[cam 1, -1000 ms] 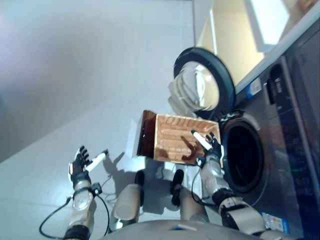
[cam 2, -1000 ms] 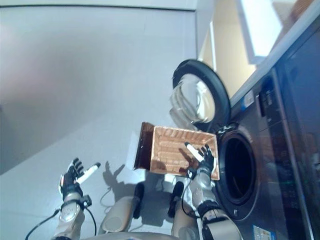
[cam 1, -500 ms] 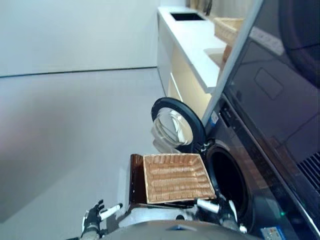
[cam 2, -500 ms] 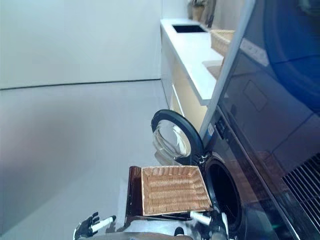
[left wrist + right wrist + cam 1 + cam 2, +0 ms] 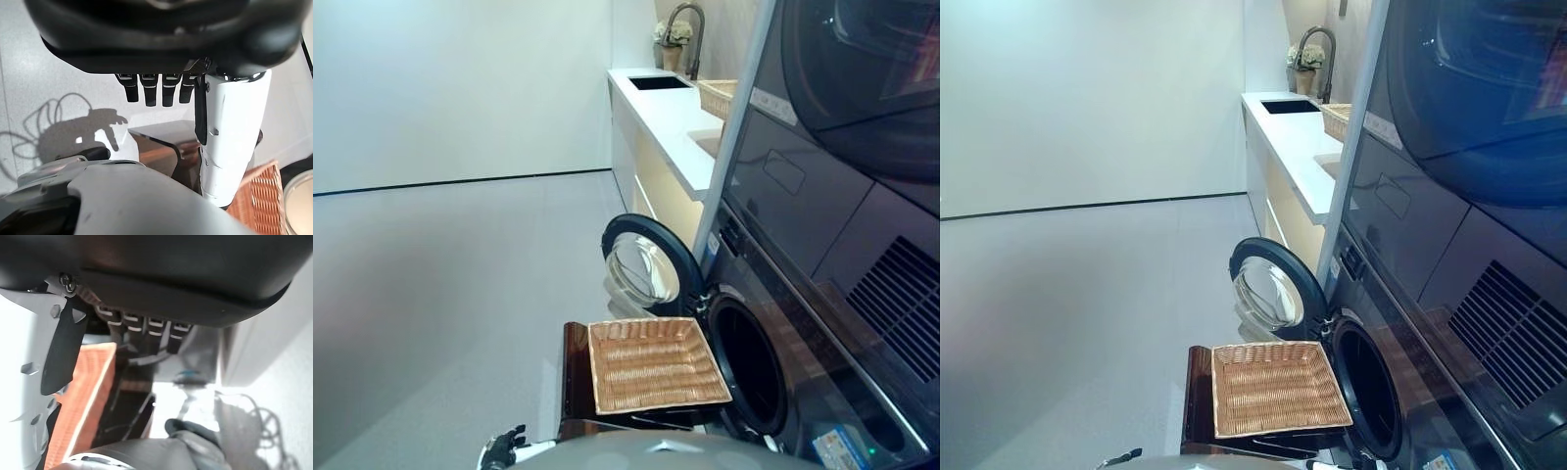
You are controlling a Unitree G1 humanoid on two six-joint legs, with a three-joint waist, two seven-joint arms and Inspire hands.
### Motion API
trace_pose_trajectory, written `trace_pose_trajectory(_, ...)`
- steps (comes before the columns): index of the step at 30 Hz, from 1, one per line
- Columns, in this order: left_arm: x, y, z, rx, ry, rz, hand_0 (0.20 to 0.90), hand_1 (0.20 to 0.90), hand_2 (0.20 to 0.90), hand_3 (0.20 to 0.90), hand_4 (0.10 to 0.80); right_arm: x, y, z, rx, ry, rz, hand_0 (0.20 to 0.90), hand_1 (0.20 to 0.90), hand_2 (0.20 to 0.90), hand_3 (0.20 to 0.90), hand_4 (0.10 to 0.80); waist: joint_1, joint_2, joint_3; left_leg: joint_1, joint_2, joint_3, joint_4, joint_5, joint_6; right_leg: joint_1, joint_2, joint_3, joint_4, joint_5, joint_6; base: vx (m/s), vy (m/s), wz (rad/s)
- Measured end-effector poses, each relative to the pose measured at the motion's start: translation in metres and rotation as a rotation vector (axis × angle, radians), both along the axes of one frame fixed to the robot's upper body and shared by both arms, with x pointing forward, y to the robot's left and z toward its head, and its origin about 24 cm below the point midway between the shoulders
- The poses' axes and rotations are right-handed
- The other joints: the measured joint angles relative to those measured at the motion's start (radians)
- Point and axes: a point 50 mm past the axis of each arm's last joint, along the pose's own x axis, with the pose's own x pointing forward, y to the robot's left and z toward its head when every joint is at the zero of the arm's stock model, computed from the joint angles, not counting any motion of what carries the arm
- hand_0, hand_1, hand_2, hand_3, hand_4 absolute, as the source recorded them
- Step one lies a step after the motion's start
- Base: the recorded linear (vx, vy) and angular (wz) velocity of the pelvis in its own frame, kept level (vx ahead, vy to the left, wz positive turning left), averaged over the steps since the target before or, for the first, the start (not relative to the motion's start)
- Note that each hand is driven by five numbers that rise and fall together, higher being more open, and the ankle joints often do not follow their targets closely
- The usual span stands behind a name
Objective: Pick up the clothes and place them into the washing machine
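The washing machine (image 5: 773, 392) stands at my right, dark-fronted, its round glass door (image 5: 644, 266) swung wide open and the drum mouth (image 5: 744, 364) dark. No clothes show in my wicker basket (image 5: 651, 364) just beside the opening.

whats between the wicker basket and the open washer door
Nothing: in the left eye view, only bare grey floor shows between the empty tan wicker basket and the round glass washer door.

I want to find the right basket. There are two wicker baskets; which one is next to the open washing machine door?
The flat wicker basket on the brown stand, beside the open door. The other basket sits on the white counter.
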Motion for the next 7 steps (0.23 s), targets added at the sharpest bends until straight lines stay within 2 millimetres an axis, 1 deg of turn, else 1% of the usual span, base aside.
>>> trace_pose_trajectory(1,-0.0003,-0.0011,-0.0003,-0.005,0.004,-0.007,0.9,0.9,0.9,0.9,0.8,0.0028,-0.0007,0.0001,-0.001,0.0,0.0,0.9,0.9,0.9,0.9,0.8,-0.001,0.004,0.0,-0.001,0.001,0.001,0.0,0.001,-0.001,0.0,0.001,0.0,-0.003,0.0,0.0,0.005,-0.016,-0.11)
trace_pose_trajectory(3,-0.0019,-0.0016,-0.0008,-0.004,0.021,-0.029,0.9,0.9,0.9,0.9,0.8,0.0001,-0.0011,0.0,-0.002,0.008,-0.002,0.9,0.9,0.9,0.9,0.8,-0.003,0.012,-0.006,-0.001,0.001,0.003,0.0,0.001,-0.001,0.002,0.001,0.0,-0.002,0.001,0.0,0.001,-0.023,-0.09)
trace_pose_trajectory(7,-0.0024,-0.0015,-0.0008,-0.002,0.027,-0.037,0.9,0.9,0.9,0.9,0.8,-0.0017,-0.0018,-0.0002,0.002,0.016,-0.012,0.9,0.9,0.9,0.9,0.8,-0.003,0.013,-0.021,0.0,0.001,0.004,-0.001,0.001,-0.001,0.002,0.0,0.001,0.001,0.001,0.0,0.0,-0.012,-0.02)
